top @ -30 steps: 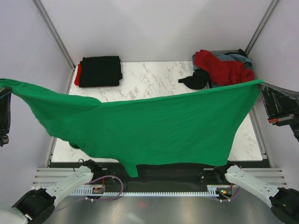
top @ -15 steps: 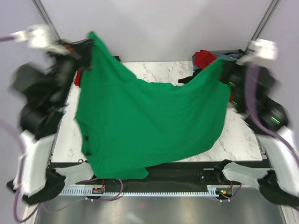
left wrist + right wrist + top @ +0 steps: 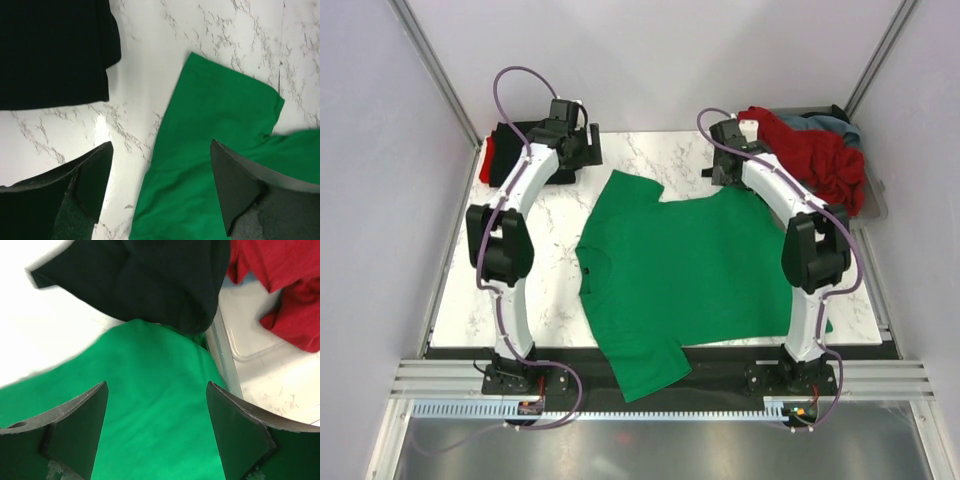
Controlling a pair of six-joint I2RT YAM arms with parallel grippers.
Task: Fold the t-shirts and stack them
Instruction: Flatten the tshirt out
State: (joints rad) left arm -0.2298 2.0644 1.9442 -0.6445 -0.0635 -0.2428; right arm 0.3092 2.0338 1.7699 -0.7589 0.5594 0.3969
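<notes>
Lying flat on marble table (image 3: 660, 160): green t-shirt (image 3: 700, 270), sleeves spread.

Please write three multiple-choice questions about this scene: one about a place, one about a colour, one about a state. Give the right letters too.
1. Where on the table does the folded black shirt lie?
A. far left corner
B. near right corner
C. middle

2. What colour is the spread t-shirt?
A. red
B. green
C. grey-blue

3. How is the left gripper?
A. shut on cloth
B. open, holding nothing
C. shut on nothing

Answers:
1 A: the top view shows it at the far left corner.
2 B: it lies flat and bright green.
3 B: the left wrist view shows its fingers wide apart above the cloth.
</notes>
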